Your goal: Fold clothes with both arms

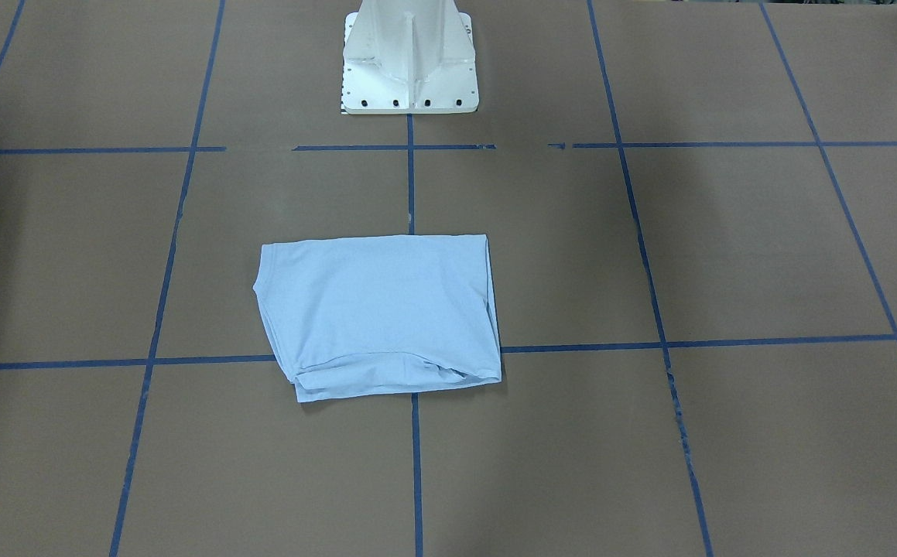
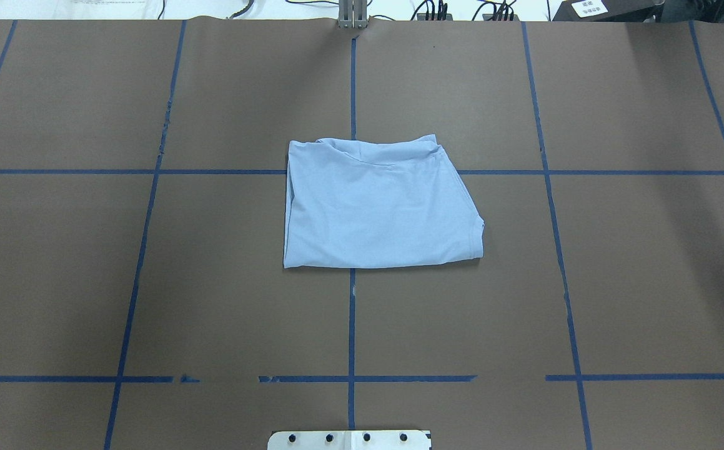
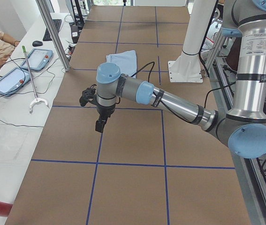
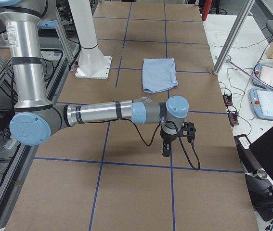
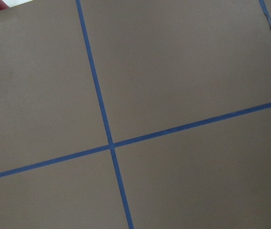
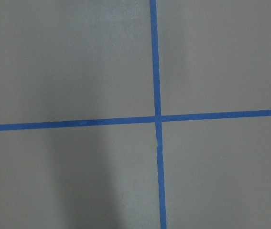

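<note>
One soft light blue T-shirt (image 2: 377, 206), folded roughly rectangular, is laid at the centre of the matte brown, blue-taped tabletop (image 2: 212, 281), while two black hands, left hand (image 3: 100, 125) and right hand (image 4: 166, 149), are held well away, both spread wide open.
</note>
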Controlling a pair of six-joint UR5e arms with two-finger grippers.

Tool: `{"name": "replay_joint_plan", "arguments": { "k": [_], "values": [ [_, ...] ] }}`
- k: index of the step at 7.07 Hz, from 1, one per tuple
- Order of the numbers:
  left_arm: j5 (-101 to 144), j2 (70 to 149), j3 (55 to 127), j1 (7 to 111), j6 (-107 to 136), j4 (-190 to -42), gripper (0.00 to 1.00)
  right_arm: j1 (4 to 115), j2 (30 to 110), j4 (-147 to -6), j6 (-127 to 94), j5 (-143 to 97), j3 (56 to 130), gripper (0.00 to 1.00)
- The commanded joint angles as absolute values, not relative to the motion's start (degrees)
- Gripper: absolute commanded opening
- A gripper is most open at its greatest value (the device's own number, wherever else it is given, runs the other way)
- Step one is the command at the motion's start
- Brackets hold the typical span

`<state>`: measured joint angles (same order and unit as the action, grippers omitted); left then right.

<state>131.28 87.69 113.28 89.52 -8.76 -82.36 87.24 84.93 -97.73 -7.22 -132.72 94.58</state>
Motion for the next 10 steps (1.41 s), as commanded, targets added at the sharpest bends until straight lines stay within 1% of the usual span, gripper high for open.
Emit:
{"name": "replay_joint_plan", "arguments": {
  "k": [1,2,3,4,5,6,9,10],
  "values": [
    [131.39,82.12,113.65,89.48,-11.16,-82.44,1.00,87.36,85.60,-99.15,-6.94,-132.72,96.50,1.00],
    [131.57,82.26,114.34,89.21,-11.25,-82.70,1.00,87.36,85.78,-99.23,-7.64,-132.71,97.63,1.00],
    [131.66,82.27,113.91,89.21,-11.42,-82.53,1.00,87.36,86.13,-99.14,-6.95,-132.37,97.21,1.00],
    [136.01,82.53,111.12,89.21,-11.34,-82.79,1.00,87.28,86.48,-99.14,-7.12,-132.80,97.64,1.00],
    [139.19,82.70,108.57,89.03,-11.25,-83.05,1.00,87.10,86.48,-99.23,-6.95,-132.63,96.52,1.00],
    [138.78,83.23,105.24,88.86,-11.25,-86.71,1.00,87.01,86.48,-99.14,-7.64,-132.89,96.33,1.00],
    [134.16,84.45,104.15,88.77,-11.16,-88.24,1.00,87.19,86.92,-99.67,-7.82,-135.35,96.76,1.00],
    [131.69,86.12,102.15,88.86,-10.90,-88.24,1.00,87.10,87.10,-99.32,-7.91,-135.18,96.25,1.00]
  ]
}}
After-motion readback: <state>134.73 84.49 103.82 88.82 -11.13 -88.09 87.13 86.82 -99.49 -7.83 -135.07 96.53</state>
